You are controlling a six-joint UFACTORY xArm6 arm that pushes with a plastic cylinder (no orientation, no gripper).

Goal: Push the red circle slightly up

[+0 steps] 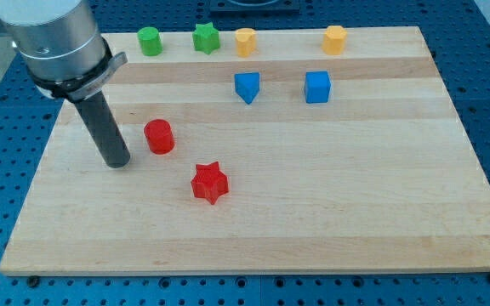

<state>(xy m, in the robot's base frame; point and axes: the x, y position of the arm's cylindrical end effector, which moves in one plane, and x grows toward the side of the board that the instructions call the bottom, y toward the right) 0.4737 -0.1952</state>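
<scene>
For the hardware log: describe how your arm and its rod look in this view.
A silver-grey metal cylinder enters at the view's top left, ringed by a dark collar with a small side tab. From it hangs a straight dark rod ending in my tip. No cables or markings show.

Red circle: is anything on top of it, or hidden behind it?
Nothing sits on the red circle; its flat top is bare. Behind it only wooden board shows, though the strip right behind its body is covered. My tip stands apart at its left, the red star below-right.
</scene>
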